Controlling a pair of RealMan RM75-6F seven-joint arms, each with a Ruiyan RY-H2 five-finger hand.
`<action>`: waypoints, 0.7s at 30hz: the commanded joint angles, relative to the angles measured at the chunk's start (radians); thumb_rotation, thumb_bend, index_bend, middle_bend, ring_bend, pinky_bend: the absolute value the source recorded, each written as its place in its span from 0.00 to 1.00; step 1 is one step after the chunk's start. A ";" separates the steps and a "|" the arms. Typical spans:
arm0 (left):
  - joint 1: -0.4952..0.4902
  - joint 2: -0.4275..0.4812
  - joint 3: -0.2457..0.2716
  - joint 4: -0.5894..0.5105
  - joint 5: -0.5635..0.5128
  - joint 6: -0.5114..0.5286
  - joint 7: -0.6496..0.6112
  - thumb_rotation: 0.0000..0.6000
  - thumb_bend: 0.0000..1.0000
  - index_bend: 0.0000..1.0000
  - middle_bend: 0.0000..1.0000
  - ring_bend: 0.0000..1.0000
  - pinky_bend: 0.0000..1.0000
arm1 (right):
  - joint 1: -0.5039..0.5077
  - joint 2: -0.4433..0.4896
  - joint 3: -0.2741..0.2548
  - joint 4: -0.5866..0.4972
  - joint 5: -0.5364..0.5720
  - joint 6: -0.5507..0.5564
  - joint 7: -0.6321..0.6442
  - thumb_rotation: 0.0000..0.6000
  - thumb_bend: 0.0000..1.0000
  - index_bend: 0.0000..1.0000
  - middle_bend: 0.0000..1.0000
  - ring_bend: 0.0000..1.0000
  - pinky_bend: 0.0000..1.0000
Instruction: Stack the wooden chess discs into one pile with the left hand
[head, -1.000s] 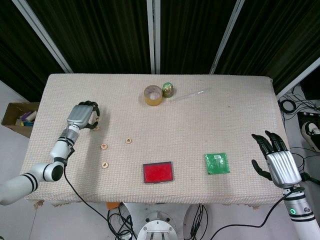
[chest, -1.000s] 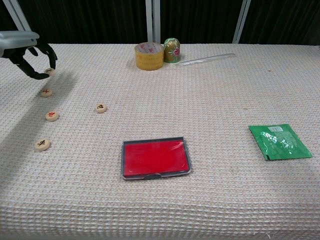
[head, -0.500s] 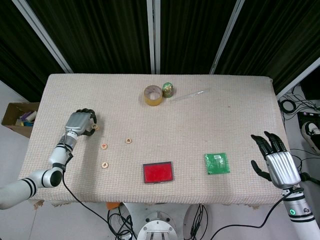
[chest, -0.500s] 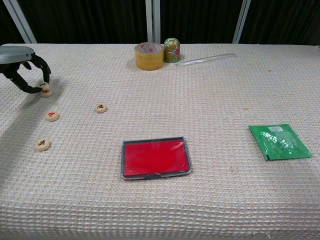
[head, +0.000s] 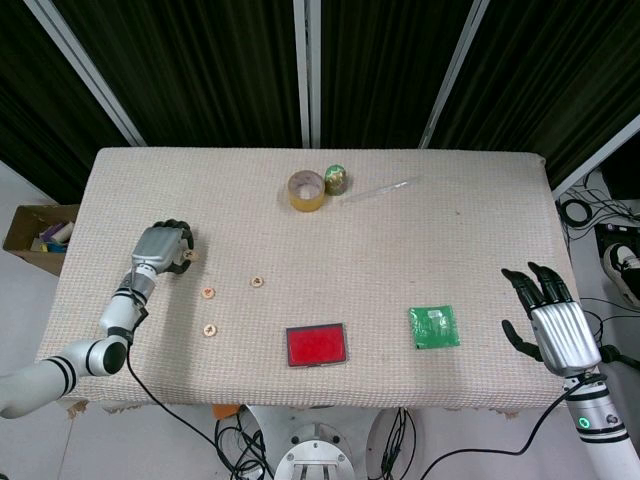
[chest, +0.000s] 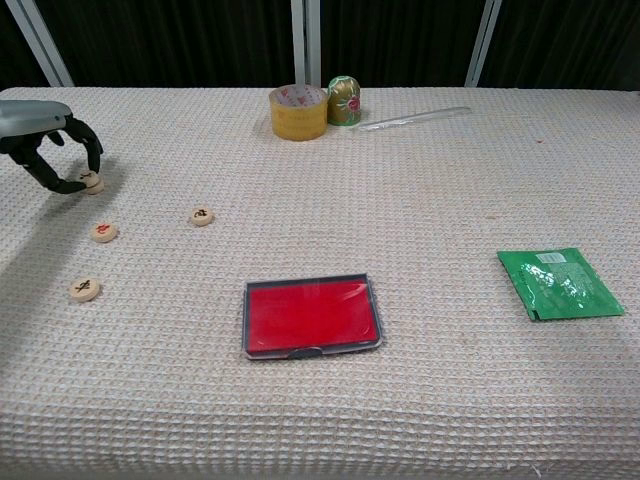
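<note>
Pinching one disc (chest: 92, 181) – left hand (chest: 45, 145), three loose discs (chest: 103, 232) nearby, right hand (head: 553, 318) spread, empty.

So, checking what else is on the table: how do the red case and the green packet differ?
The red case is rigid, dark-framed, lying square; the green packet is a crinkled, glossy sachet, lying askew. The case sits mid-table, the packet further right. Both lie flat, untouched by either hand.

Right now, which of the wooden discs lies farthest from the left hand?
The disc alone toward the table's middle, nearest the red case; the other loose discs lie in a column near the left hand.
</note>
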 joint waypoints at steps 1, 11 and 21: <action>0.001 -0.003 0.001 0.002 -0.002 0.002 0.001 1.00 0.40 0.50 0.18 0.12 0.18 | 0.000 0.000 0.000 -0.001 -0.001 0.000 -0.001 1.00 0.30 0.13 0.21 0.04 0.14; 0.000 -0.013 -0.002 0.010 0.002 0.012 0.000 1.00 0.37 0.49 0.18 0.12 0.18 | -0.005 0.001 0.000 -0.004 0.000 0.003 -0.004 1.00 0.30 0.13 0.21 0.04 0.14; -0.005 -0.013 0.001 0.014 -0.011 0.006 0.019 1.00 0.35 0.48 0.17 0.12 0.18 | -0.004 0.001 0.002 -0.005 0.003 -0.001 -0.005 1.00 0.30 0.13 0.21 0.04 0.14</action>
